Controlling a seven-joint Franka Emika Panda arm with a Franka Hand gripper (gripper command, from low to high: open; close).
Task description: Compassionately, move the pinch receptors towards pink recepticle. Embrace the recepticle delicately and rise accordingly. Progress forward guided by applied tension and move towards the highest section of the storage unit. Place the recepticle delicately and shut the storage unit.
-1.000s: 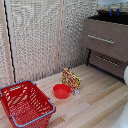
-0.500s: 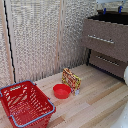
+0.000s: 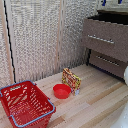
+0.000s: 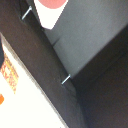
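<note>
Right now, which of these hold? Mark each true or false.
1. The red plastic basket stands at the exterior view's left. True.
2. The brown wooden chest's top drawer is shut. False: it is pulled out, showing a dark interior.
3. The shallow red bowl lies inside the basket. False: it sits on the wooden surface beside a yellow-and-red packet.
4. The top drawer carries a silver bar handle. True.

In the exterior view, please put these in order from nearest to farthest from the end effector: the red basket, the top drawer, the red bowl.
The end effector is at the upper edge, toward the exterior view's right.
1. top drawer: just below it, open.
2. red bowl: on the floor, near the middle.
3. red basket: lowest, at the exterior view's left.
</note>
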